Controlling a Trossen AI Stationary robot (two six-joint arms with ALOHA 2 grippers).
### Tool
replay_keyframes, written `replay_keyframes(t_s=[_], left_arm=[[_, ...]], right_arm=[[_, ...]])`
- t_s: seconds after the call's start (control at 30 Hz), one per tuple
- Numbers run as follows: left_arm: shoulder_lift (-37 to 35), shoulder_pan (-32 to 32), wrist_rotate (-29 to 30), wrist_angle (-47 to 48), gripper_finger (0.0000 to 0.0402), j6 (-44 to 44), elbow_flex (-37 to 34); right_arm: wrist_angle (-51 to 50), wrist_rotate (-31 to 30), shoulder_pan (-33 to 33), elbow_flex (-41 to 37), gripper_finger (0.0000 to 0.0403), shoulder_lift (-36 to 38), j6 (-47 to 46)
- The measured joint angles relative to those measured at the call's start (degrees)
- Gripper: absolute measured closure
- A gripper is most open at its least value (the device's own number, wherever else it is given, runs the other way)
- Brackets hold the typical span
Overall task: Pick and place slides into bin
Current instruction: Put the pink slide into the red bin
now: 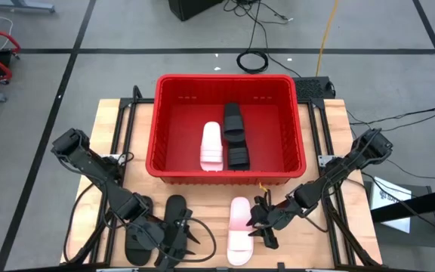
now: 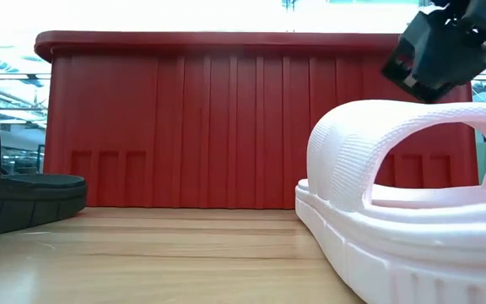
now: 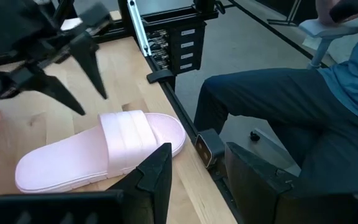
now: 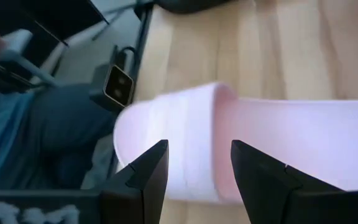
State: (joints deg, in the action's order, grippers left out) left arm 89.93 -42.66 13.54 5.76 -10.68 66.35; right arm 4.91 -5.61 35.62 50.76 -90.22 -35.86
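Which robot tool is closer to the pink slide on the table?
The right tool: it hangs open just beside the pink slide. The left tool sits farther off, over the black slides.

Grey floor [image 1: 44, 75] — black tape lines, loose cables [image 1: 252, 59].

The red bin [image 1: 229, 128] sits at the table's [image 1: 119, 132] far edge, holding one pink slide [image 1: 212, 146] and black slides [image 1: 235, 134]. Near the front edge, the right gripper [image 1: 261, 224], fingers apart, hovers just beside another pink slide [image 1: 239, 230]. The left gripper [image 1: 166, 243] is over two black slides [image 1: 174, 221] toward the front-left corner.
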Motion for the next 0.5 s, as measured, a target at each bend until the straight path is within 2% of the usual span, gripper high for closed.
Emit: replay_keyframes(t_s=[0.2, 0.5], left_arm=[[0.0, 0.02, 0.02, 0.0, 0.0256, -0.01, 0.0], [0.0, 0.02, 0.02, 0.0, 0.0256, -0.11, 0.02]], right_arm=[[0.81, 4.19, -0.75, -0.02, 0.0239, -3.0, -0.98], [1.6, 5.92, -2.92, 0.0, 0.0239, -5.93, -2.51]])
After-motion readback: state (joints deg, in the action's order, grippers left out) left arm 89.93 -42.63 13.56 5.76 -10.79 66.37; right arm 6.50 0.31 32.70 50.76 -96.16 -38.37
